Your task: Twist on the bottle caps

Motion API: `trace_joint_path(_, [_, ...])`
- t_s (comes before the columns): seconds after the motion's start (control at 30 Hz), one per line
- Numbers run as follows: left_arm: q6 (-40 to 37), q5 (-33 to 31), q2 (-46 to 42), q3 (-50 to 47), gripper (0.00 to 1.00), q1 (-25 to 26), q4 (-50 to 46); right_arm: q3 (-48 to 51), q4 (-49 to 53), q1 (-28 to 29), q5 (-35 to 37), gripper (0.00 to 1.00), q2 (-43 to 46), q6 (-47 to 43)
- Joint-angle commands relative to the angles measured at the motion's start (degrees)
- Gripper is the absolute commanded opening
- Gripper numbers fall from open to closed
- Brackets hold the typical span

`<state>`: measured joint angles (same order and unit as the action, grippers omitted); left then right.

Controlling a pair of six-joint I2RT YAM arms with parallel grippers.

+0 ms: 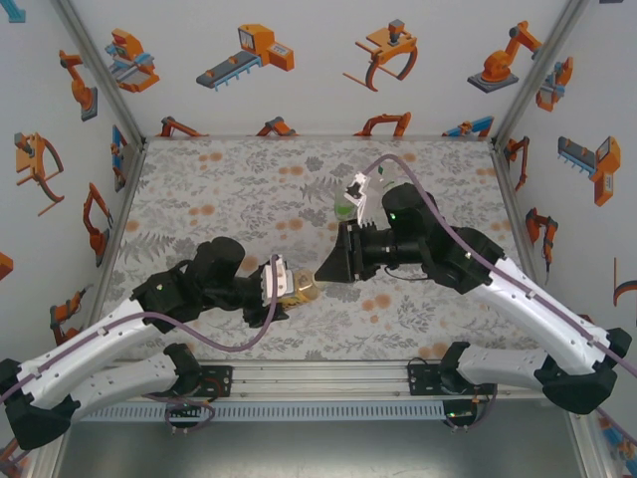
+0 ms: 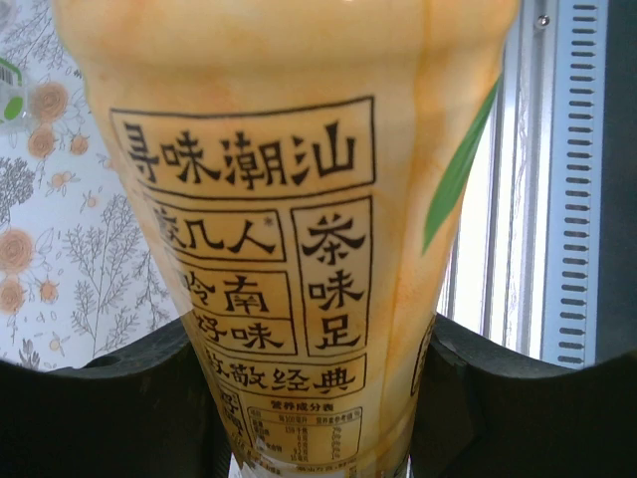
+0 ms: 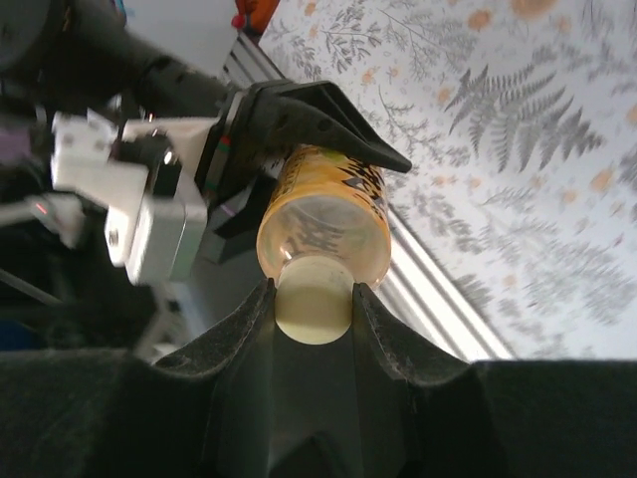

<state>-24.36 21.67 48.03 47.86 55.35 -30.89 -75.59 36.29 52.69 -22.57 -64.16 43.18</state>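
Amber plastic with a yellow label: amber bottle held lying sideways over the table, near the middle of the patterned top in the overhead view, neck toward 3 o'clock. Clamped around the body by the left fingers, reaching in from 9 o'clock. From the left wrist, seen as two black pads pressed against either side of the label, with its boxed black Chinese print.

Pale, whitish cap set against the neck end, pinched between the right fingers at 9 and 3 o'clock in the right wrist view. Tips just short of the bottle's shoulder. How far threaded on: cannot tell. Overhead, right fingers coming in from 3 o'clock, nearly tip to tip with the left across the bottle.

Green bottle at 1 o'clock of the amber one, close behind the right wrist and partly hidden by it. Grey fern and orange flower print on the table. Orange robot pictures on the white walls around.
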Motion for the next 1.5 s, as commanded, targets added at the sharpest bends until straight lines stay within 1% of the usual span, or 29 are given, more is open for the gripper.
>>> trace_joint_path(0.0, [0.0, -0.7, -0.8, 0.0, 0.00, 0.2, 5.4, 0.0, 1.3, 0.1, 4.1, 0.00, -1.1, 20.4])
trace_joint_path(0.03, [0.1, -0.9, -0.9, 0.0, 0.00, 0.2, 5.8, -0.1, 1.3, 0.1, 5.0, 0.00, -0.8, 21.5])
trace_joint_path(0.1, [0.8, -1.1, -1.1, 0.0, 0.00, 0.2, 6.6, -0.4, -0.1, 0.1, 5.5, 0.00, -0.2, 20.9])
trace_joint_path(0.23, [1.6, -0.2, -2.3, -0.3, 0.00, 0.2, 8.3, -3.3, 0.6, 0.1, 6.6, 0.00, -0.2, 14.6])
trace_joint_path(0.27, [1.9, -0.1, -2.4, -0.4, 0.00, 0.2, 8.6, -4.0, 0.2, 0.1, 6.0, 0.05, -0.3, 12.6])
trace_joint_path(0.3, [2.3, 0.0, -2.7, -0.4, 0.00, 0.2, 8.9, -4.6, -1.0, 0.1, 4.6, 0.13, -0.3, 9.9])
trace_joint_path(0.37, [3.1, 0.8, -3.1, -0.4, 0.00, 0.2, 10.0, -5.1, -3.1, 0.1, 2.6, 0.21, -0.2, 5.4])
trace_joint_path(0.4, [3.8, 1.7, -3.5, -0.5, 0.00, 0.2, 11.0, -5.4, -3.9, 0.1, 1.9, 0.27, 0.0, 2.7])
trace_joint_path(0.47, [5.2, 3.6, -3.9, -1.0, 0.00, 0.2, 13.3, -6.0, -5.4, 0.1, 2.0, 0.33, 0.7, -1.9])
trace_joint_path(0.53, [6.7, 5.3, -4.1, -1.4, 0.00, 0.2, 15.3, -6.4, -7.6, 0.1, 2.5, 0.36, 1.7, -5.9])
trace_joint_path(0.77, [10.0, 8.7, -3.6, -1.5, 0.00, 0.2, 20.7, -6.2, -18.6, 0.1, 1.8, 0.41, 5.9, -21.7])
trace_joint_path(0.9, [11.3, 10.8, -3.3, -1.3, 0.00, 0.2, 25.7, -5.7, -23.4, 0.1, 1.6, 0.49, 7.6, -25.8])
trace_joint_path(0.97, [12.2, 12.4, -2.7, -0.7, 0.00, 0.2, 28.4, -5.8, -25.1, 0.1, -1.6, 0.52, 7.9, -28.7])
trace_joint_path(1.1, [14.0, 16.5, -1.0, 2.2, 0.01, 0.2, 31.8, -6.0, -28.9, 0.1, -10.7, 0.52, 8.1, -32.8])
trace_joint_path(1.23, [15.7, 21.0, 1.1, 5.8, 0.02, 0.3, 33.5, -6.1, -33.5, 0.1, -16.7, 0.53, 7.8, -32.8])
trace_joint_path(1.33, [17.4, 23.6, 2.3, 7.2, 0.03, 0.4, 36.2, -6.4, -35.3, 0.1, -19.7, 0.54, 7.1, -32.7])
trace_joint_path(1.47, [18.4, 24.6, 3.5, 8.7, 0.04, 0.8, 38.1, -5.5, -40.7, 0.1, -24.3, 0.57, 6.8, -30.7])
